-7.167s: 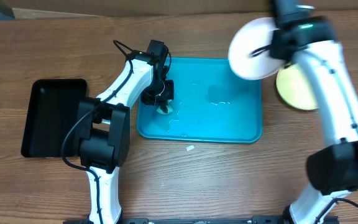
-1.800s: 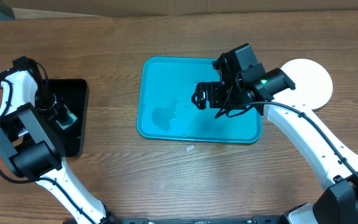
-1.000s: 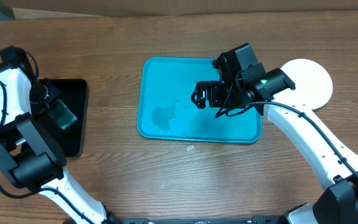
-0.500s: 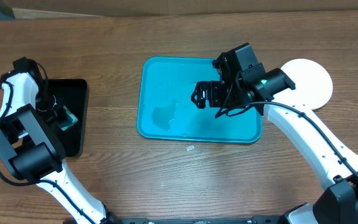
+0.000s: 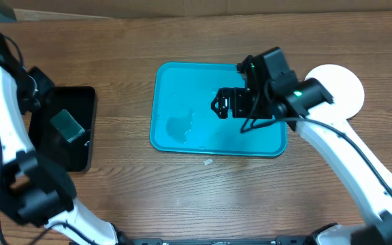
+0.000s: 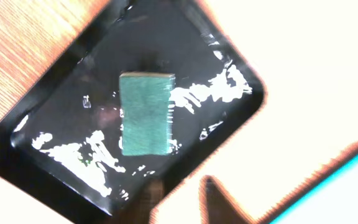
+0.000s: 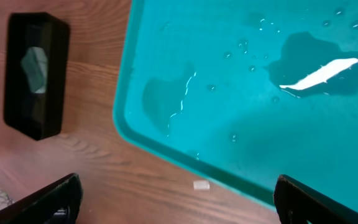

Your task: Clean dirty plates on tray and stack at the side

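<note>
Two robot arms work over a wooden surface seen from above. A large blue tray sits at the centre with no plates on it, only shallow puddles of water. The plates are on the surface just right of the tray. Only a clean white one shows on top, and how many lie under it cannot be told. The right tool hovers over the middle of the tray, its fingers spread wide and holding nothing. At far left a smaller black tray holds a green sponge lying flat and loose. The left tool hangs above that black tray, partly open and empty, clear of the sponge. The wiping and stacking appear finished, and the step in hand looks like parking the sponge. The next move probably calls only for both arms to draw back from the trays, lifting clear so neither the plates nor the sponge is knocked.
</note>
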You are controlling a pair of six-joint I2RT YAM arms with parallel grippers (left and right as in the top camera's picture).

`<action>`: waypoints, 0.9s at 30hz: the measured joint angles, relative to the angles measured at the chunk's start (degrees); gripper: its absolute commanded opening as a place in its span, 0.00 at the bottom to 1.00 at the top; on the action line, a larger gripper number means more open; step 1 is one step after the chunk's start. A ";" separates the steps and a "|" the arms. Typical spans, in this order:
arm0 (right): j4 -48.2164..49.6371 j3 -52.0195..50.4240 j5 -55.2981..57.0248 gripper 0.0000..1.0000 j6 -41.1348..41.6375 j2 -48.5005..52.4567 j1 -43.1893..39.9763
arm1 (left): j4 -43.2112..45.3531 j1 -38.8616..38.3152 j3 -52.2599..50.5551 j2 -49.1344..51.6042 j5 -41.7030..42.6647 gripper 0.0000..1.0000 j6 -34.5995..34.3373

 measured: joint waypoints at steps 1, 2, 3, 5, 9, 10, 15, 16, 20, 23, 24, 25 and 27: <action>-1.18 0.00 0.35 1.00 0.11 -1.95 0.00 | -0.31 0.00 0.33 -1.60 0.57 1.00 0.00; -2.32 0.00 0.59 1.00 0.09 -3.41 0.00 | -0.61 0.02 0.52 -2.36 0.94 1.00 -0.02; -3.93 0.00 1.14 1.00 0.15 -5.42 0.00 | -1.14 0.02 0.70 -3.04 1.29 1.00 -0.02; -7.85 0.00 2.60 1.00 0.15 -9.03 0.02 | -2.16 0.02 0.70 -3.34 1.79 1.00 -0.13; -16.20 0.00 7.19 1.00 0.17 -15.37 0.04 | -2.58 0.02 0.52 -2.78 2.25 1.00 -0.13; -18.40 0.00 8.79 1.00 0.17 -16.74 0.04 | -2.60 0.02 0.52 -2.75 2.29 1.00 -0.13; -22.67 0.00 11.61 1.00 0.20 -18.69 0.04 | -2.67 0.02 0.52 -2.75 2.47 1.00 -0.13; -23.02 0.00 11.85 1.00 0.17 -18.69 0.04 | -2.67 0.02 0.52 -2.75 2.49 1.00 -0.13; -23.23 0.00 12.61 1.00 0.20 -18.62 0.04 | -2.67 0.02 0.52 -2.75 2.49 1.00 -0.13; -23.32 0.00 12.79 1.00 0.20 -18.62 0.04 | -2.67 0.02 0.52 -2.75 2.49 1.00 -0.13; -23.30 0.00 12.83 1.00 0.20 -18.62 0.04 | -2.67 0.02 0.52 -2.75 2.47 1.00 -0.13; -23.32 0.00 12.83 1.00 0.22 -18.62 0.04 | -2.67 0.02 0.52 -2.75 2.49 1.00 -0.13; -23.39 0.00 12.83 1.00 0.22 -18.62 0.04 | -2.67 0.02 0.52 -2.75 2.49 1.00 -0.13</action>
